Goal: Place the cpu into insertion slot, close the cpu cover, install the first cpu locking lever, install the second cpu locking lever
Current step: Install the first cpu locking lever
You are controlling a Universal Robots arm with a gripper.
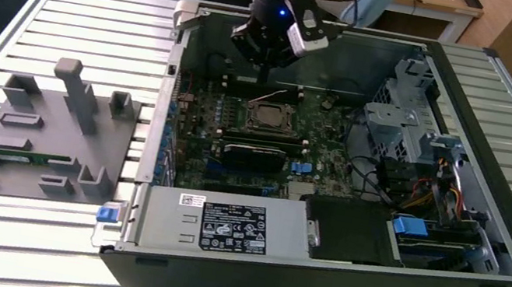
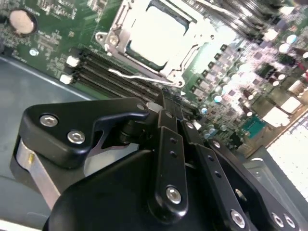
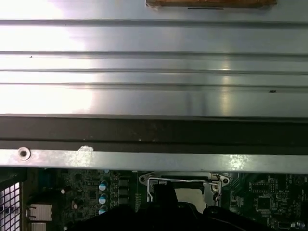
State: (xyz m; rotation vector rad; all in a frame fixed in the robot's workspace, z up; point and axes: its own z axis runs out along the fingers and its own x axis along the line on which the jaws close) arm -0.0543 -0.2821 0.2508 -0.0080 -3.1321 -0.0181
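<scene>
Pincer (image 1: 264,74) in the exterior view hangs from the upright arm inside the open case (image 1: 489,256), just above the slot (image 1: 269,117); its tips blur against dark metal. In the second wrist view the fingers (image 2: 169,113) meet in a narrow closed point holding nothing, near a lever (image 2: 139,77) beside the cover (image 2: 185,57), shut over the cpu (image 2: 156,36). In the first wrist view, pincer (image 3: 166,195) hides part of the cover (image 3: 211,187); the surface (image 3: 154,67) lies beyond
</scene>
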